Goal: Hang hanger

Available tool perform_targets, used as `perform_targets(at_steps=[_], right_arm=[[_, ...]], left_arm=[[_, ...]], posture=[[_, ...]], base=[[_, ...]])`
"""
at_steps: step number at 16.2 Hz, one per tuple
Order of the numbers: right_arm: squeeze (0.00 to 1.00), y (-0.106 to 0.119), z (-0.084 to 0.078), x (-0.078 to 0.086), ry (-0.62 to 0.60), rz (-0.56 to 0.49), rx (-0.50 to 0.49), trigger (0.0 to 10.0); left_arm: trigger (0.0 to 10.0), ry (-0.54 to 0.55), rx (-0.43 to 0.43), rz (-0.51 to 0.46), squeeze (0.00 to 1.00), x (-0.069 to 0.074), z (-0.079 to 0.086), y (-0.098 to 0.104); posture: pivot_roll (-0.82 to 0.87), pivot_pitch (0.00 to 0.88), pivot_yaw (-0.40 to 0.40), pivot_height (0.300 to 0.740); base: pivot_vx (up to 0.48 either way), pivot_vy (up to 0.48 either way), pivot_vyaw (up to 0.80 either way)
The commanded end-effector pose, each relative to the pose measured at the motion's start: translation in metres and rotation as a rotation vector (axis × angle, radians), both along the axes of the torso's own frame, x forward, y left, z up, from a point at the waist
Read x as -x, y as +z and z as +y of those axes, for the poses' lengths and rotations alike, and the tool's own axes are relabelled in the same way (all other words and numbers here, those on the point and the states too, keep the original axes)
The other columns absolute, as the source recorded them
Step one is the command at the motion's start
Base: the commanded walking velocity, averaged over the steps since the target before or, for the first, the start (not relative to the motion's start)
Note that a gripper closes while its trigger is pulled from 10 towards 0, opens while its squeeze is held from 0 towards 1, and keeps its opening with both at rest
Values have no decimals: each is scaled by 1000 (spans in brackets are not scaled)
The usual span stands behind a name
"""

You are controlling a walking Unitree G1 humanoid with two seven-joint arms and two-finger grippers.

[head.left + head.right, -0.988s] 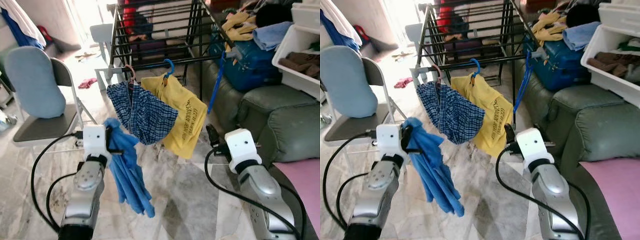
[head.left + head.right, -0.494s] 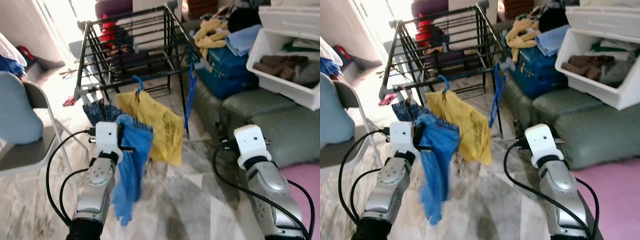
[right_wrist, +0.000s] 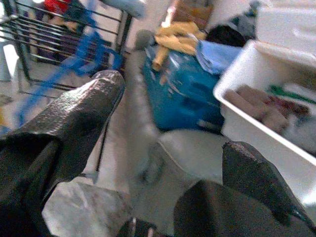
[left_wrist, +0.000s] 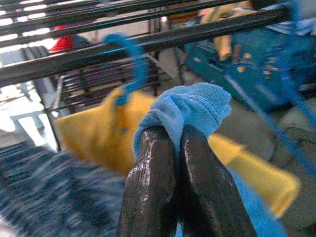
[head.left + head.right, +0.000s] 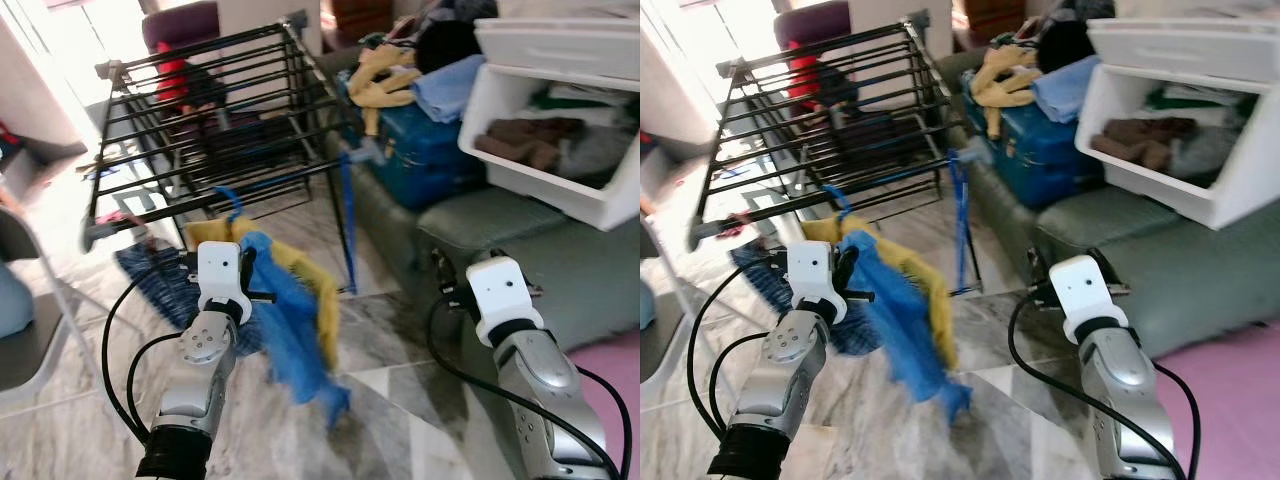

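- Our left tool (image 4: 173, 143) was clamped tight on a bunched fold of the blue garment (image 5: 290, 330), its two black fingers (image 4: 148, 187) pressed together with cloth squeezed between them.
- The rest of that garment hung down from the grip, blurred, above the marble floor (image 5: 400, 380).
- We held it just in front of the black drying rack (image 5: 220, 110), close to the rack's near bar (image 4: 148, 44).
- A yellow garment (image 4: 89, 133) hung from that bar on a blue hanger (image 4: 131, 59), just behind our left tool; a blue checked garment (image 5: 150, 285) hung beside it, further to our left.
- We could not make out a hanger inside the blue garment itself.
- Our right tool (image 3: 168, 143) was spread wide with nothing in it, raised in front of the grey-green sofa (image 5: 500, 230).
- On the sofa sat a blue suitcase (image 5: 430, 150) and a white bin (image 5: 560, 190) of clothes.
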State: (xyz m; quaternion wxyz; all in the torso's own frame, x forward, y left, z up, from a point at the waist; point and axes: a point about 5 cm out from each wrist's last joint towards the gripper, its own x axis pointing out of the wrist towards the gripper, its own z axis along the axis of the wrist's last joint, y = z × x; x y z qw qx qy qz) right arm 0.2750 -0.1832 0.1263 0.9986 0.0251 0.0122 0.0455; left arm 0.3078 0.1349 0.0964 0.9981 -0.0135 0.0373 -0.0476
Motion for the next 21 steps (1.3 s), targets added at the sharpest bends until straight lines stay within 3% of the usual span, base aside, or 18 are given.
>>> perform_targets(at_steps=[1, 6, 11, 13, 16, 18, 21], right_arm=[[0, 4, 15, -2, 51, -15, -11, 10000], [0, 2, 18, 0, 76, -7, -18, 10000], [0, 5, 38, -16, 205, 0, -14, 10000], [0, 7, 43, -23, 234, -4, -15, 10000], [0, 7, 46, -26, 234, -10, -22, 10000], [0, 5, 47, -24, 226, -8, -27, 10000], [0, 7, 36, -25, 102, -49, 7, 10000]], left_arm=[[10000, 46, -18, 3, 0, 3, 15, -1], [10000, 72, -32, -15, 0, 6, 16, -1], [10000, 193, -1, -38, 0, 24, 27, -2], [10000, 235, -38, -39, 0, 30, 34, -3], [10000, 255, -76, -44, 0, 32, 37, -1], [10000, 249, -51, -45, 0, 33, 35, 1], [10000, 193, -46, -45, 0, 37, 31, 0]], posture=[[-202, 0, 134, 740], [-181, 0, 105, 740], [-91, 0, -9, 740], [-60, 0, -38, 740], [-54, 0, -38, 740], [-41, 0, -32, 740], [-72, 0, 7, 740]], base=[[0, 480, 0], [0, 288, 0], [0, 0, 0], [0, 0, 0], [0, 0, 0], [0, 0, 0], [0, 0, 0]])
